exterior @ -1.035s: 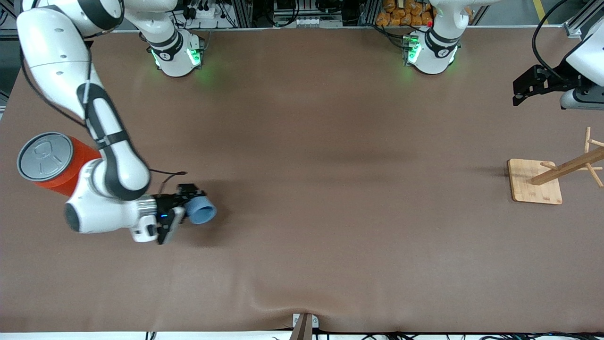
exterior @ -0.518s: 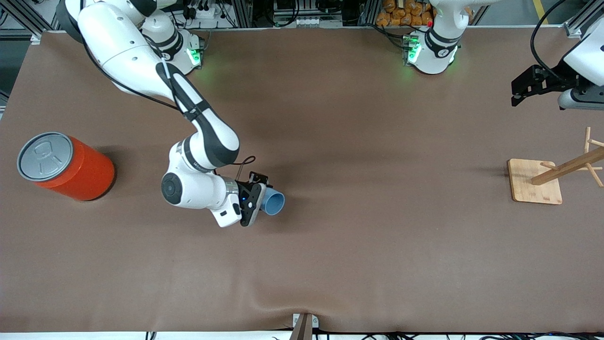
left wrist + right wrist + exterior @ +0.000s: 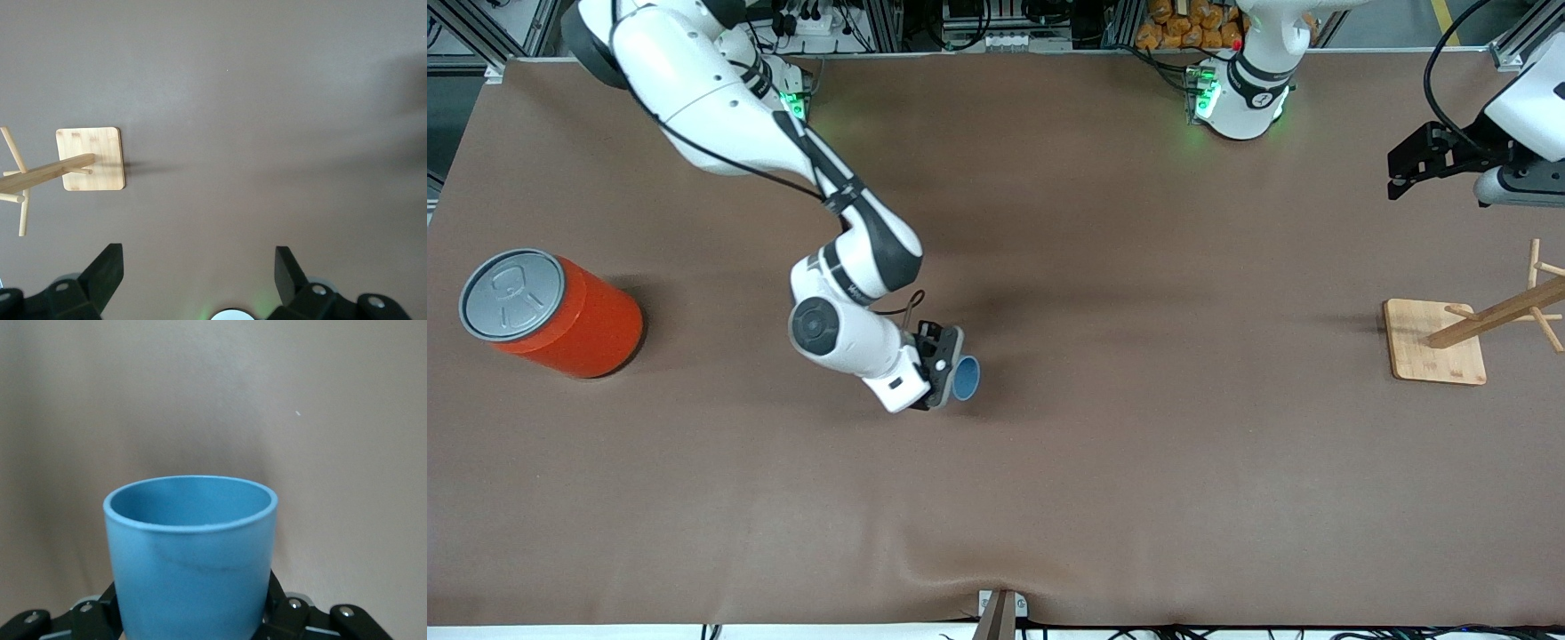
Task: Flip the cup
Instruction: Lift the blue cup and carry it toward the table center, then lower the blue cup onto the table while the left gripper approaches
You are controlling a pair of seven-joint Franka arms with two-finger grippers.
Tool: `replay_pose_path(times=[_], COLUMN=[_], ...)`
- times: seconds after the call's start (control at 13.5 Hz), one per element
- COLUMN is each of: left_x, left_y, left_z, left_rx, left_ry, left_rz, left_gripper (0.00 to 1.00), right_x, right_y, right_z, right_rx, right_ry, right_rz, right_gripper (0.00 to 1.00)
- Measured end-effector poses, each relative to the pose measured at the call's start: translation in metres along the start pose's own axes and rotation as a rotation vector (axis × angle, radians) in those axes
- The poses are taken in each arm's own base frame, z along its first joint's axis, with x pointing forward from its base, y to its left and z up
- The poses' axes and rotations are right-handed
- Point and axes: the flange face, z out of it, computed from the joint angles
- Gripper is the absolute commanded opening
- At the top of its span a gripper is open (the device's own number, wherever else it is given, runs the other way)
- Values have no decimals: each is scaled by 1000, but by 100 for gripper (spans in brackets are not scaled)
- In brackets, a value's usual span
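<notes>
The can point(image 3: 550, 312) stands at the right arm's end of the table point(image 3: 1103, 462), the wooden rack point(image 3: 1436, 341) at the left arm's end, the held cup point(image 3: 965, 378) over the middle between them.

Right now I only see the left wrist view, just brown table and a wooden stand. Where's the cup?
Observer: The right tool is shut on the cup, over the middle of the table.
Operator: Is the cup upside down?
Observer: No. In the right wrist view its open mouth faces away from the tool, the darker blue inside showing.
Operator: Is anything else on the table?
Observer: An orange can stands at the right arm's end.
Operator: And my tool?
Observer: The left tool hangs open above the table's edge, past the wooden stand.
</notes>
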Motion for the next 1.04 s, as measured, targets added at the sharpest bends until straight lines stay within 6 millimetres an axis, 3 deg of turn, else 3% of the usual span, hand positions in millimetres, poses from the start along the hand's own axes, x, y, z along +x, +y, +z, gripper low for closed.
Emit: replay_pose_path(times=[0.67, 1.04], left_x=[1, 4], left_y=[2, 2], left_z=[3, 8], left_rx=[0, -2], left_ry=[-6, -16], left_rz=[3, 5], left_gripper=[100, 100], right_x=[47, 58], right_y=[-56, -75], right_z=[46, 61], right_rx=[-94, -129], right_ry=[-103, -159], right_rz=[-249, -294], right_gripper=[42, 43])
